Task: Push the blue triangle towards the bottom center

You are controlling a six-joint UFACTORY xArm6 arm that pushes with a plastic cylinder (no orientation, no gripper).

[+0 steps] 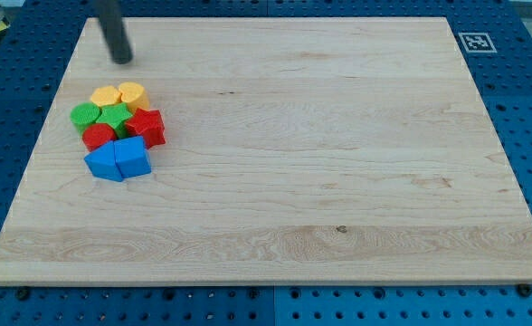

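Eight blocks clustered at frame's left | blue triangle at cluster's lower edge, touching blue cube | my tip upper left, apart, no pincer fitted | advise circling in behind the triangle, pushing down-right | containers: none on wooden board

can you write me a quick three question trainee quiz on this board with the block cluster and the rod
1. True or false: my tip touches the blue triangle.
2. Which blocks lie nearest my tip? A) yellow blocks B) red blocks C) blue cube
3. Fill in: the cluster sits on the wooden board at the view's ____ side.

Key:
1. False; the tip is apart, toward the view's top.
2. A
3. left
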